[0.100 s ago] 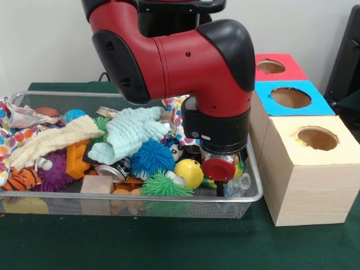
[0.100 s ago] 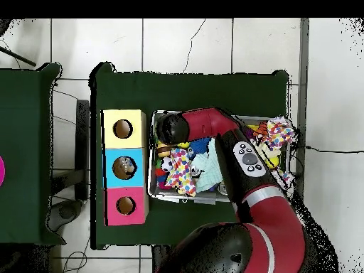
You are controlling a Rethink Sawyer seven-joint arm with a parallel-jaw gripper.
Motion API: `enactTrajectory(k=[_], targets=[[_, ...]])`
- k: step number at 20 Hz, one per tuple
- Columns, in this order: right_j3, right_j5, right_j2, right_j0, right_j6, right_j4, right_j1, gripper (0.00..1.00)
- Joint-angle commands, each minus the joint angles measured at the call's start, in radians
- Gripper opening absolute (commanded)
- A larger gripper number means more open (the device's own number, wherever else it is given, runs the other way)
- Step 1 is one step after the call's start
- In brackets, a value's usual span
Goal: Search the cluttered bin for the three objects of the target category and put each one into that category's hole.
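Evidently the search step is in hand: the tool (image 1: 220,169) is sunk into the wire bin (image 1: 254,191) at the end beside the boxes, and whether it is open or closed I cannot tell. Which category is wanted is unclear, so the targets lie somewhere among the pale green cloth (image 1: 132,130), blue spiky ball (image 1: 152,158) and yellow ball (image 1: 189,172). Next comes a lift toward the yellow-topped box (image 1: 316,138), blue-topped box (image 1: 291,98) or red-topped box (image 1: 271,66); something small sits in the blue hole overhead

Front view: low, close, at surface (image 1: 169,247) edge, facing bin (image 1: 254,194) and boxes (image 1: 306,169). Overhead view: high, straight down, wider. Both share bin, boxes.
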Motion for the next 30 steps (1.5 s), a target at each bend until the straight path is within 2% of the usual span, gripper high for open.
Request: enactTrajectory(k=[1, 4, 9, 19, 30], targets=[[-0.024, -0.073, -0.019, 0.029, 0.205, 0.038, 0.067, 1.0], [-0.031, -0.083, -0.035, 0.052, 0.236, 0.039, 0.066, 1.0], [-0.046, -0.065, -0.023, 0.047, 0.204, 0.053, 0.073, 1.0], [-0.065, -0.062, -0.044, 0.074, 0.205, 0.068, 0.07, 1.0], [-0.069, -0.034, -0.042, 0.033, 0.113, 0.074, 0.048, 1.0]])
